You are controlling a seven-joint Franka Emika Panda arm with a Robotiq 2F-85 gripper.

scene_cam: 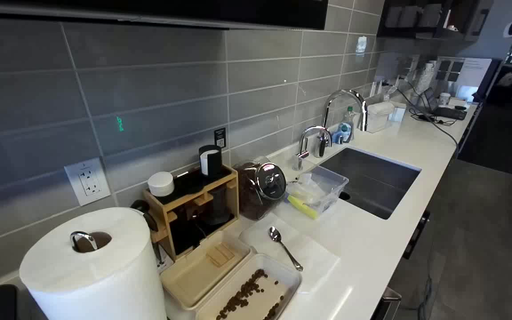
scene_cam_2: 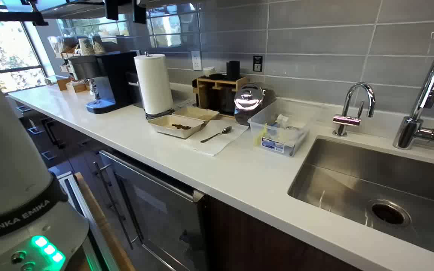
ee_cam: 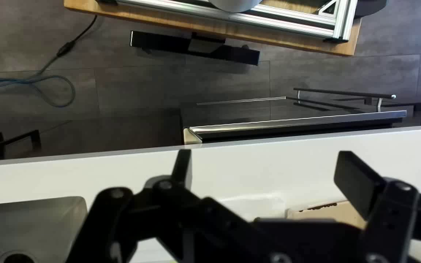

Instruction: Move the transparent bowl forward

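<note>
Black and huge in the wrist view, the gripper [ee_cam: 263,162] hangs over the white counter [ee_cam: 239,171], jaws spread wide apart! Over to the transparent bowl [scene_cam_2: 295,143], sitting upright on the counter in both exterior views, between a dark, shiny-lidded jar [scene_cam: 260,190] and the sink [scene_cam: 376,180], white and yellow items [scene_cam: 306,191] showing inside. Left of it in an exterior view, a spoon [scene_cam_2: 217,134] rests on white paper [scene_cam_2: 211,149], brown beans [scene_cam_2: 181,127] lie in an open container [scene_cam_2: 165,130], and a paper towel roll [scene_cam_2: 153,84] stands close by, near a wooden stand [scene_cam: 202,198]!
</note>
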